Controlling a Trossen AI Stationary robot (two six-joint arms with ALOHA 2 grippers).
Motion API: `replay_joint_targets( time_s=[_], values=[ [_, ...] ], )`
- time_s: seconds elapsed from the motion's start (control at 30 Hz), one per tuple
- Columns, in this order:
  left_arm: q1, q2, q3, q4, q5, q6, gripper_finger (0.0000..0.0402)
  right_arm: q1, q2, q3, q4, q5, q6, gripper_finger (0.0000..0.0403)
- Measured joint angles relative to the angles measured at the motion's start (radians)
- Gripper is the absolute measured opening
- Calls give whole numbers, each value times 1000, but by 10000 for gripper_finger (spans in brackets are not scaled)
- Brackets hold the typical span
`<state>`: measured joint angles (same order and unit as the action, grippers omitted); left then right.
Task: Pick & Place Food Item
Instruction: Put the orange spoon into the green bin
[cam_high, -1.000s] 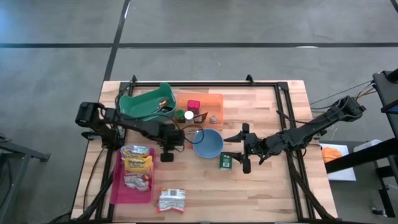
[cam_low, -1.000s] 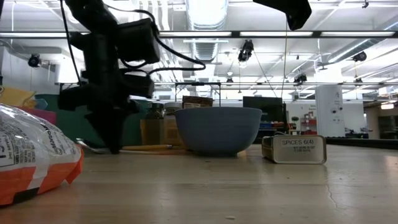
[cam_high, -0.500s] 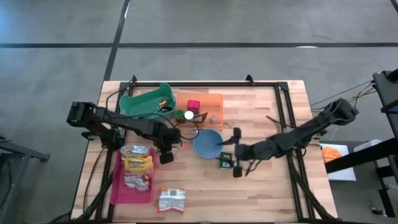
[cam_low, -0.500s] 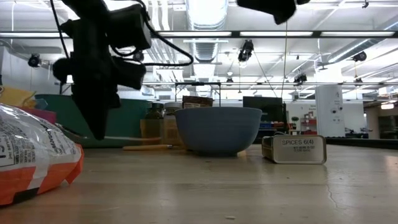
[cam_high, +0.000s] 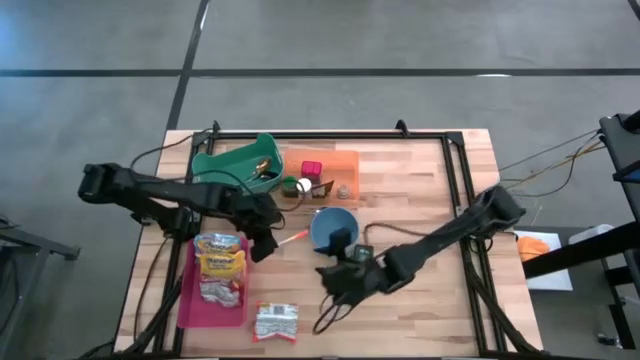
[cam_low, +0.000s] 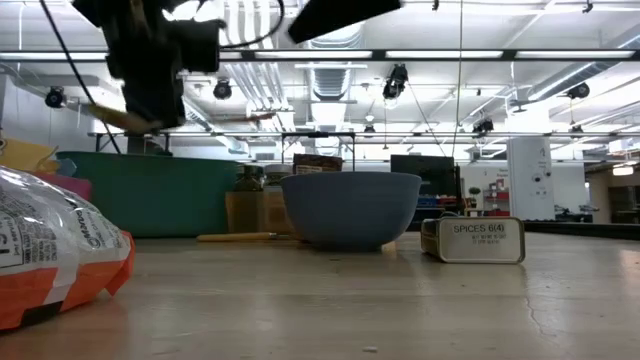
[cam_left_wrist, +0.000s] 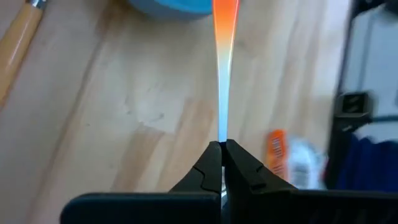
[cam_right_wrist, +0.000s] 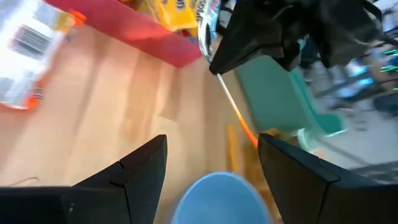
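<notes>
My left gripper (cam_high: 270, 240) hangs above the table between the pink tray (cam_high: 190, 300) and the blue bowl (cam_high: 330, 225), shut on a metal spoon with a thin handle (cam_high: 291, 237), white at one end and orange at the other. My right gripper (cam_high: 335, 283) stands open just near of the bowl, pointing toward the table's left with nothing between its fingers (cam_right_wrist: 146, 158). Snack bags (cam_high: 220, 265) lie on the pink tray. A loose packet (cam_high: 275, 322) lies flat by the near edge. The spice tin (cam_low: 472, 240) sits on the table; in the high view my right arm partly hides it. My left gripper pinches the handle's white end (cam_left_wrist: 221, 132) between its two fingertips (cam_left_wrist: 208, 158). The handle runs straight on from the fingers, its orange end (cam_left_wrist: 225, 18) toward the bowl. It is lifted clear of the table.
A green bin (cam_high: 235, 165) and an orange tray (cam_high: 335, 165) with small jars stand at the far side. A wooden-handled utensil (cam_left_wrist: 22, 43) lies on the table by the bowl. Black frame rails (cam_high: 455, 190) run along the table's edges.
My left gripper has risen from the table and rolled, carrying the spoon up clear of the surface. My right gripper has swung toward the table's left and near edge, past the bowl and over the spice tin, rolling as it went, its fingers still apart.
</notes>
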<state>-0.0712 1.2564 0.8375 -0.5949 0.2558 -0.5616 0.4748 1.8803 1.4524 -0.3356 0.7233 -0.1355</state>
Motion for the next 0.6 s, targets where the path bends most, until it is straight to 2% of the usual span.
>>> replay_joint_targets(
  time_s=[0.23, 0.43, 0.6],
  values=[
    [-29, -36, 1, 4, 31, -81, 0, 5, 233, 330, -217, 201, -123, 249],
    [-48, -35, 1, 24, 54, -94, 0, 0, 399, 574, -471, 222, -131, 249],
    [-50, -35, 1, 49, 79, -94, 0, -18, 477, 703, -583, 230, -135, 249]
  ],
)
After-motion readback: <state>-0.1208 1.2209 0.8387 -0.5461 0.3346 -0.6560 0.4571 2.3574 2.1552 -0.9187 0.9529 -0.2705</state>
